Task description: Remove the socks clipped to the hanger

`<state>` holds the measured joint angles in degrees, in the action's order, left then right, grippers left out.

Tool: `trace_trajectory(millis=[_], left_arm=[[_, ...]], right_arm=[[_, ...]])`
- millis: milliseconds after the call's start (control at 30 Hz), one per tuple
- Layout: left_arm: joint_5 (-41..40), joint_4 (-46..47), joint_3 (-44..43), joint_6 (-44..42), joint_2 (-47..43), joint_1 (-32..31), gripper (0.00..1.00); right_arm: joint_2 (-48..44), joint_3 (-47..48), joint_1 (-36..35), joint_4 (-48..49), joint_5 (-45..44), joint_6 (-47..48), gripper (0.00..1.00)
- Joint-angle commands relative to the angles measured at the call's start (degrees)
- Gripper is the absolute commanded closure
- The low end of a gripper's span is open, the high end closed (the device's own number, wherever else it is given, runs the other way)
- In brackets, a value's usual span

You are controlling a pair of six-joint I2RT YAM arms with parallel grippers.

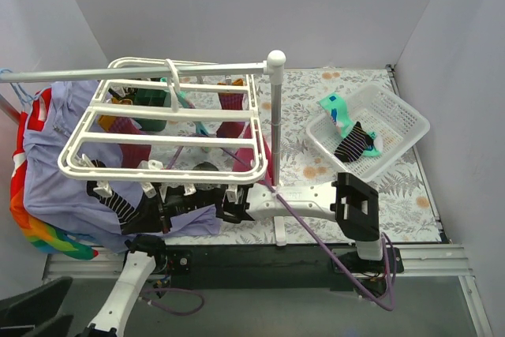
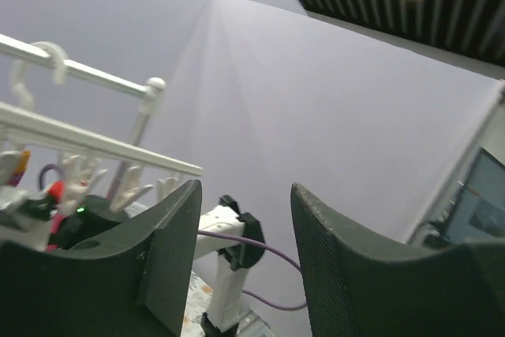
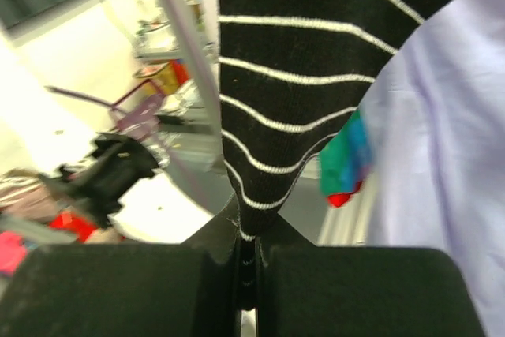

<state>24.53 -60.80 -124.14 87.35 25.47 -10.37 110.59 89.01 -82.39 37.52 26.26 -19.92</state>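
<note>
The right gripper is clenched on the lower tip of the black striped sock. The sock rises straight up and away from the jaws, so its long axis runs from the pinch towards the hanger above. The clip holding its upper end is out of the wrist view. The coming pull therefore has to go down and away from the frame, along the sock's length, and the right arm is the one placed for it.

The left gripper stands released with nothing between its fingers. It is tilted up at the bare wall, past the row of dangling clips under the frame's near bar (not yet placed, I judge, to steady the frame or pinch a clip).

Things are crowded here. The lavender shirt hangs just beside the sock, with a rainbow-striped garment behind it. The grey pole stands near the right arm. More socks hang under the frame, and two lie in the white basket to the right.
</note>
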Motion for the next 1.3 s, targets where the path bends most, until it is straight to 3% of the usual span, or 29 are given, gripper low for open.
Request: trace_trajectory(millis=[0,133,400,567,733,900,1067,1167,1267], left_arm=[[-17.2,-2.9,9.6,1.1,-0.9,0.1,0.55],[-21.4,-5.6,12.4,-0.4,0.0,0.3,0.58],[-20.5,-0.9,23.2,0.6,-3.5,0.3,0.6],[-20.9,-2.8,23.9,0.2,-2.9,0.4,0.63],[-14.1,-5.8,23.8,-2.7,-2.0,0.4,0.66],[-8.5,-6.8,27.0,-3.9,-5.3,0.3,0.59],[-12.7,-11.3,28.5,-2.2,-5.0,0.4,0.62],[-13.5,-14.1,24.7,-4.7,-2.5,0.4,0.65],[-15.7,-17.2,17.9,-6.9,-0.5,0.3,0.6]], right_arm=[[-5.5,-3.1,-0.7,2.2,7.6,-3.9,0.99],[-10.1,-9.5,-0.7,2.3,17.3,-5.0,0.97],[-13.3,-14.9,0.2,2.6,34.7,-7.4,0.96],[-16.8,-19.5,2.1,2.4,35.8,-8.0,0.96],[-17.6,-20.5,3.6,2.5,36.3,-8.7,0.96],[-19.0,-21.4,3.7,2.4,38.0,-9.1,0.96],[-19.4,-21.6,3.9,2.4,38.5,-9.5,0.96],[-18.7,-21.3,4.3,2.4,38.0,-9.4,0.96],[-18.1,-21.2,4.5,2.4,37.3,-9.6,0.96]])
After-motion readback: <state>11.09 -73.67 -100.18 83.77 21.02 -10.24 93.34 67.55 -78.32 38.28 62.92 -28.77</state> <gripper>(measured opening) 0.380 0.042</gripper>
